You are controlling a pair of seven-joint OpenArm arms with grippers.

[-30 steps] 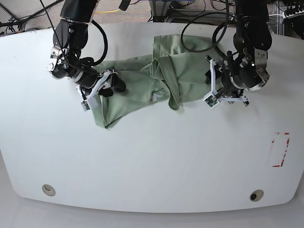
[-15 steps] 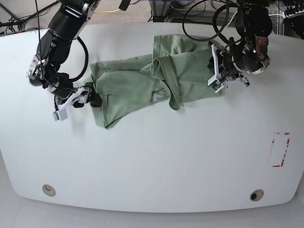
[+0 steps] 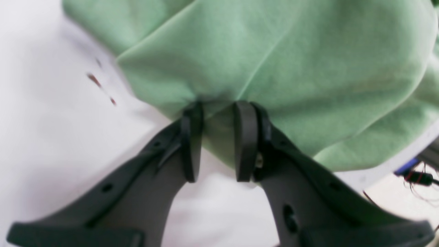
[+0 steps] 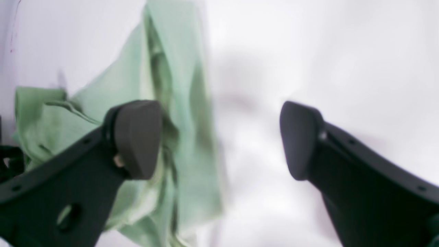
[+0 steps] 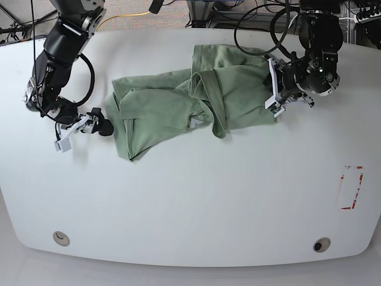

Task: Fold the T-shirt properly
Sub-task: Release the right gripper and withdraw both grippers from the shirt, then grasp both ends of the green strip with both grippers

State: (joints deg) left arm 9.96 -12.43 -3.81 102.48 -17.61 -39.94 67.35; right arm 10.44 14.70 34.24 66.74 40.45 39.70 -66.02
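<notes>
The shirt (image 5: 190,98) lies on the white table (image 5: 196,202), toward the back and near the middle. It is not folded yet. It is bunched and crooked, with a thick twisted ridge running down its middle and loose flaps on both sides. One flap hangs toward the front on the side of the right arm. I think the job is only at the start: the shirt must first be pulled flat and smooth, and then the sleeves and sides can be folded in.

The left gripper (image 3: 214,116) pinches the edge of the shirt. In the left wrist view its two fingers (image 3: 245,137) are close together with a bit of green cloth squeezed between the tips.

The right gripper (image 4: 219,137) is wide apart and holds nothing. In the right wrist view the cloth lies behind one finger, and partly fills the gap between the two. In the base view it sits just beside the shirt's other end.

There are no boxes, bins or baskets here, so nothing is inside anything.
</notes>
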